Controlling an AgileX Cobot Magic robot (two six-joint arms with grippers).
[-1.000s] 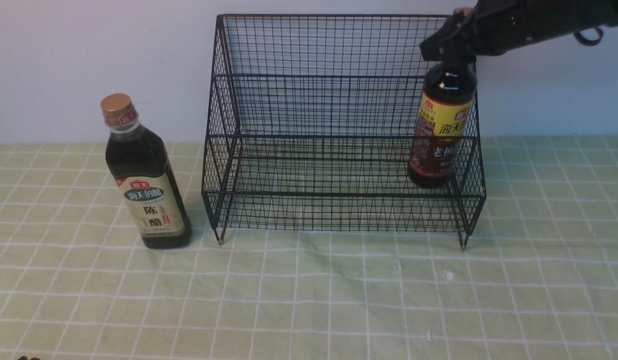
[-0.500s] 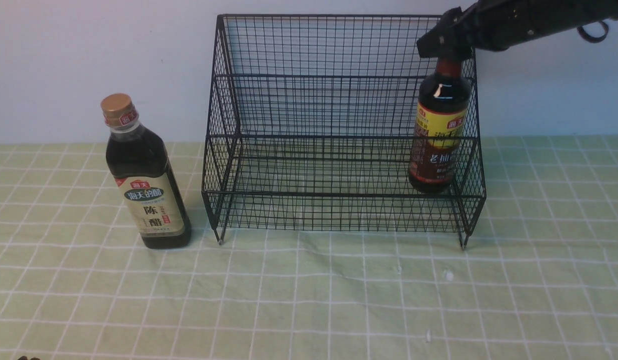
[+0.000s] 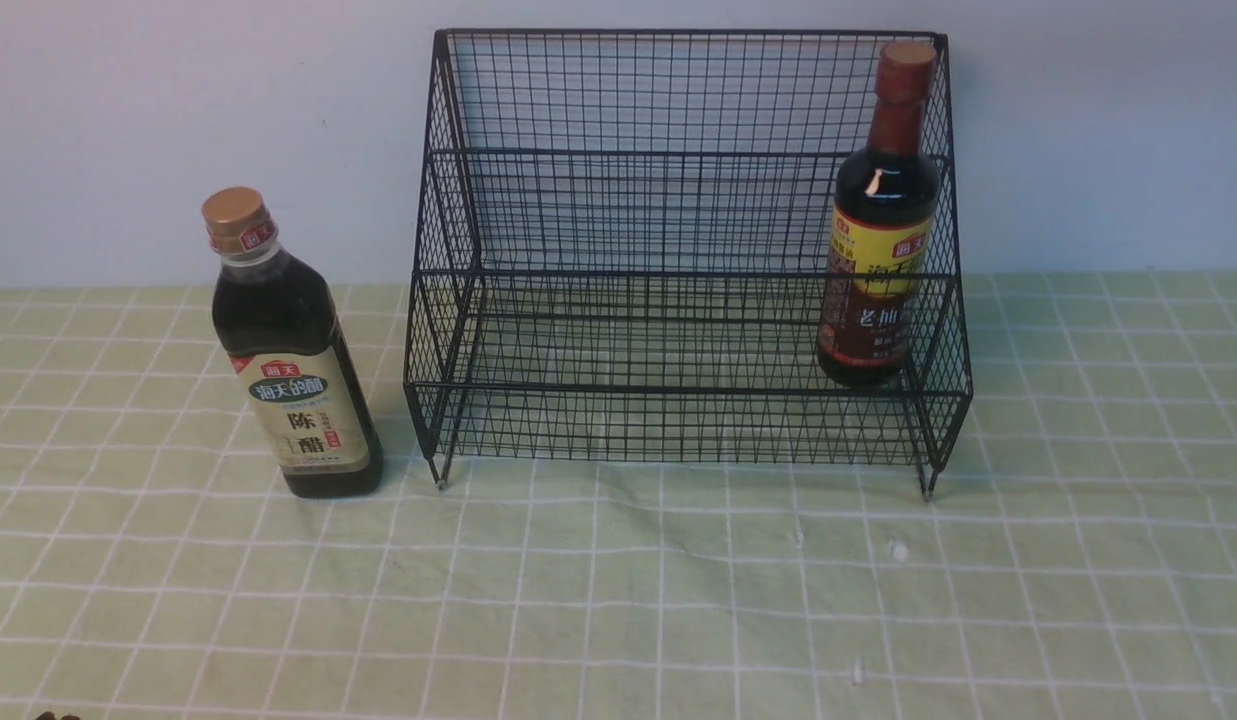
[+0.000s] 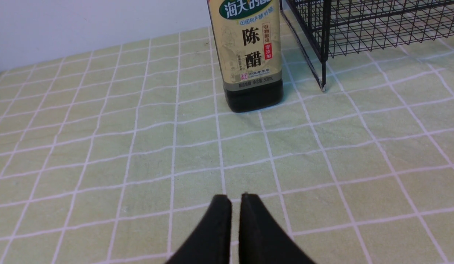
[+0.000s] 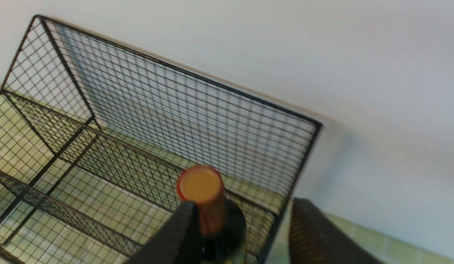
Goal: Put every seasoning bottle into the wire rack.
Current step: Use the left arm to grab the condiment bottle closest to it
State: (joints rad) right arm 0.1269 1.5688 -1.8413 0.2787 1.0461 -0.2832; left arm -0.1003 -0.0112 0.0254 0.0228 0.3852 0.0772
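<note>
Front: set on the robot's side between the arms, above the bench (image 3: 618, 600), facing forward and a little down toward the wall (image 3: 178, 120). Takes in the whole rack (image 3: 668, 272), the squarish bottle (image 3: 293, 380) and the slim bottle (image 3: 878, 270) from a middling range.

Left wrist: low and close over the bench, looking along the left hand (image 4: 235, 196) at the squarish bottle's lower half and the rack's left front leg; shares both with the front.

Right wrist: high above the rack's right end, looking steeply down past the right hand (image 5: 245, 203) onto the slim bottle's cap, the mesh tiers and the wall; shares all with the front.
</note>
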